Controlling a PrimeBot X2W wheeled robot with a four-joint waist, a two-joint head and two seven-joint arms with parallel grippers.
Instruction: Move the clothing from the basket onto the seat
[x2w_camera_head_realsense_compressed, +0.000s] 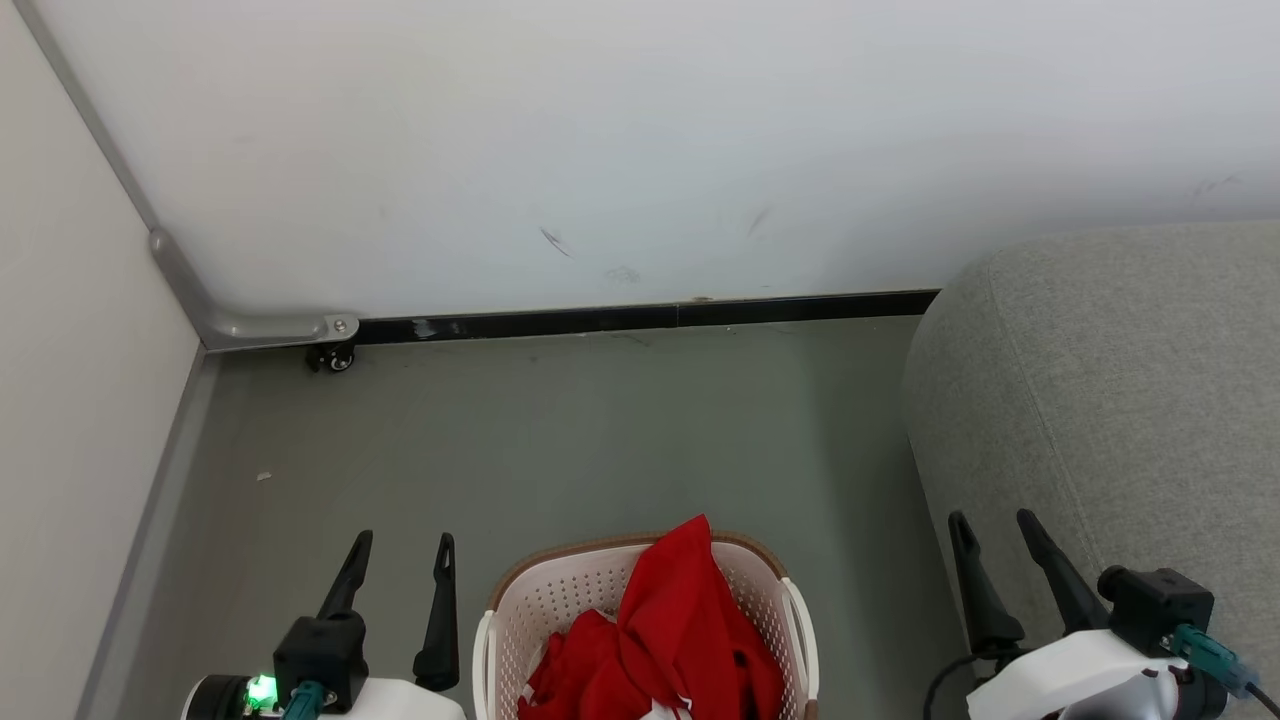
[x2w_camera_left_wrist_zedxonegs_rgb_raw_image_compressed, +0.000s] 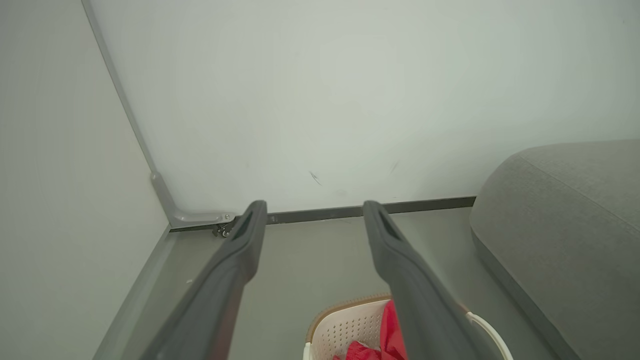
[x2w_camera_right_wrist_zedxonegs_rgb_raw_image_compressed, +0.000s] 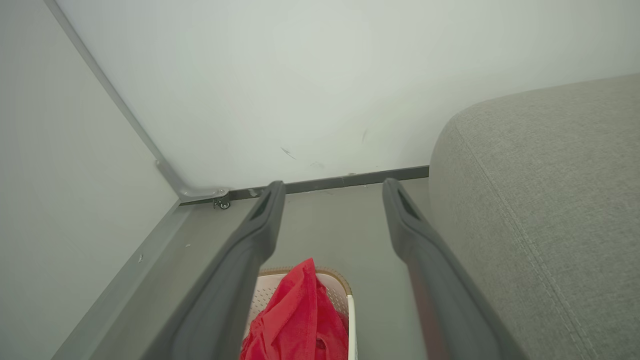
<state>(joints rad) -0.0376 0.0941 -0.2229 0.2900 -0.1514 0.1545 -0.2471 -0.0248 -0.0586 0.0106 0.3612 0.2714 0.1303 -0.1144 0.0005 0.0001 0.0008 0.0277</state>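
Red clothing (x2w_camera_head_realsense_compressed: 670, 640) is heaped in the cream-white perforated basket (x2w_camera_head_realsense_compressed: 550, 600) with a brown rim, standing on the floor at the bottom middle of the head view. One red fold sticks up above the far rim. The grey fabric seat (x2w_camera_head_realsense_compressed: 1120, 400) rises to the right of the basket. My left gripper (x2w_camera_head_realsense_compressed: 400, 545) is open, left of the basket, fingers empty. My right gripper (x2w_camera_head_realsense_compressed: 995, 525) is open in front of the seat's edge, right of the basket. In the wrist views the clothing (x2w_camera_right_wrist_zedxonegs_rgb_raw_image_compressed: 300, 320) and the basket (x2w_camera_left_wrist_zedxonegs_rgb_raw_image_compressed: 345, 325) lie below the spread fingers.
A white wall with a black skirting strip (x2w_camera_head_realsense_compressed: 640, 318) closes the back. A pale panel with a grey metal frame (x2w_camera_head_realsense_compressed: 190, 290) and a small caster (x2w_camera_head_realsense_compressed: 335, 358) closes the left side. Grey floor (x2w_camera_head_realsense_compressed: 600, 430) stretches between the basket and the wall.
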